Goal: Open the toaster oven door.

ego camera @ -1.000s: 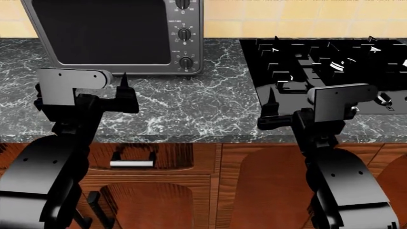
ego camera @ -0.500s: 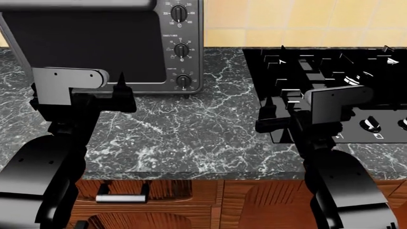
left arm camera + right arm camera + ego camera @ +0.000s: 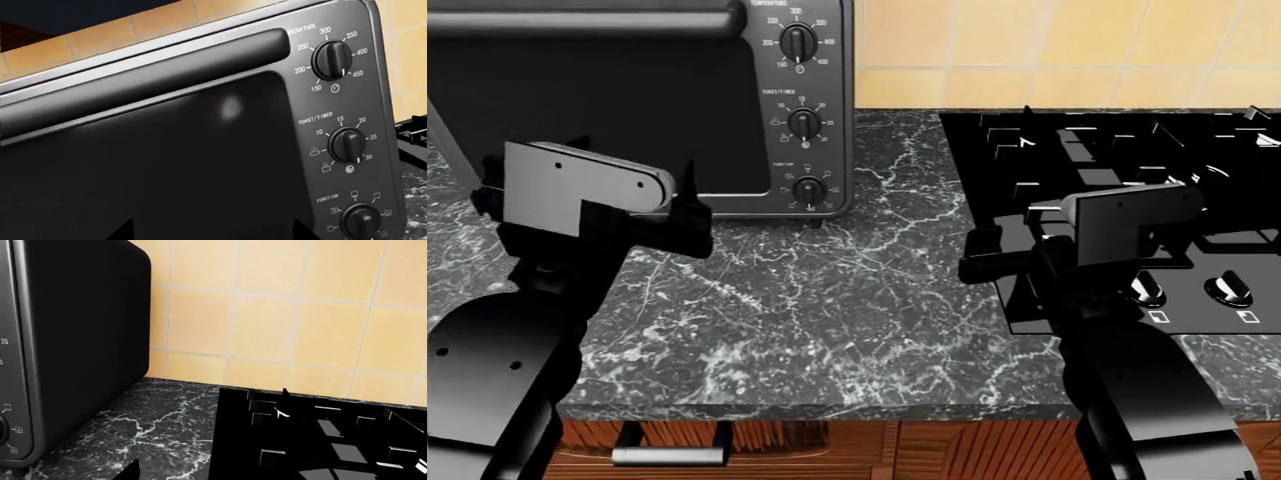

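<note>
Left hand (image 3: 627, 215) before toaster oven (image 3: 641, 100), below door (image 3: 153, 150) handle (image 3: 143, 65), apart: likely lining up for pull. Grip state of either hand unclear.

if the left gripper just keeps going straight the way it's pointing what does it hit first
Most likely the door of the toaster oven: the left wrist view looks squarely at its dark glass, below the bar handle. The left gripper is apart from it, with nothing visible between. Exact depth is unclear.
</note>
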Robot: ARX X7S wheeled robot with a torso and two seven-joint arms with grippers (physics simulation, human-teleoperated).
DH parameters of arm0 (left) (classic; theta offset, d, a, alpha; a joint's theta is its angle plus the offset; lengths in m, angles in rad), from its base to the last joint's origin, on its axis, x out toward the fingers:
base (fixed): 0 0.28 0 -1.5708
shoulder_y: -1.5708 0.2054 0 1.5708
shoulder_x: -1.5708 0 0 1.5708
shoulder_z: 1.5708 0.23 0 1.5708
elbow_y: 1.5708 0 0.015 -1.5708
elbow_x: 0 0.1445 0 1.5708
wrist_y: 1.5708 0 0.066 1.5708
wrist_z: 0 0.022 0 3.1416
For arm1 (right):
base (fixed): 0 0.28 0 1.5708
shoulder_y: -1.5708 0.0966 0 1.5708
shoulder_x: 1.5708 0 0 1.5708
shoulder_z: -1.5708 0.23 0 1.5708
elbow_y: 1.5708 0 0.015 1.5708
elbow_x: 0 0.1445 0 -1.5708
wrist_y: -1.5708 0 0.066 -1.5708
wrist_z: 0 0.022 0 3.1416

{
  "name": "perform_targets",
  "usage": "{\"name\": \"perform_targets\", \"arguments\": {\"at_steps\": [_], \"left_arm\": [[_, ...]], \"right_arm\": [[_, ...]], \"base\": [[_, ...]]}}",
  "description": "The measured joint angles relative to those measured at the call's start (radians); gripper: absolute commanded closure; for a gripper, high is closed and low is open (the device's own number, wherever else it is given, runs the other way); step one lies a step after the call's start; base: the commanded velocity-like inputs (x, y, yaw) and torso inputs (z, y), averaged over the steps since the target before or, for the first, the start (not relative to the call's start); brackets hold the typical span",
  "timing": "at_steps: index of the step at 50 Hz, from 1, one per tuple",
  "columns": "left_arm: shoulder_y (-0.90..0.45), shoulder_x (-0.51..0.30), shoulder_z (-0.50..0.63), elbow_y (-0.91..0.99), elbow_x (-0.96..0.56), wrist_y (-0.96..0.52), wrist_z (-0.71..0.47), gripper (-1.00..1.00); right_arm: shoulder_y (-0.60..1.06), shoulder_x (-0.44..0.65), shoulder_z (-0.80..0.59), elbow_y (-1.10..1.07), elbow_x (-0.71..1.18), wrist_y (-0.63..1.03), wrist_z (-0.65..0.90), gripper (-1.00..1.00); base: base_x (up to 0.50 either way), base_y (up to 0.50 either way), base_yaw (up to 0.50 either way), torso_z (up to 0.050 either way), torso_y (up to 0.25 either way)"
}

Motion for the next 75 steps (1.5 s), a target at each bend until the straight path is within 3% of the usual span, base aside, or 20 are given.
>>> {"name": "perform_targets", "arguments": {"at_steps": [19,31,49,75], "left_arm": [[-0.183,-0.435,0.329,0.117,0.175,0.019,0.244,-1.0],[-0.349,-0.591,0.509,0.014,0.338,0.186,0.416,-1.0],[-0.565,-0.587,0.677,-0.212,0.521,0.334,0.596,-1.0],[-0.745,-0.461,0.777,-0.553,0.62,0.509,0.634,-1.0]], "right_arm": [[-0.006,0.002,-0.006,0.009,0.014,-0.014,-0.003,-1.0],[-0.008,0.0,-0.01,0.019,0.022,-0.027,-0.004,-1.0],[-0.012,0.002,-0.013,0.028,0.034,-0.039,-0.003,-1.0],[-0.014,0.012,-0.018,0.024,0.044,-0.039,0.007,-1.0]], "base": [[0.0,0.0,0.0,0.0,0.0],[0.0,0.0,0.0,0.0,0.0],[0.0,0.0,0.0,0.0,0.0],[0.0,0.0,0.0,0.0,0.0]]}}
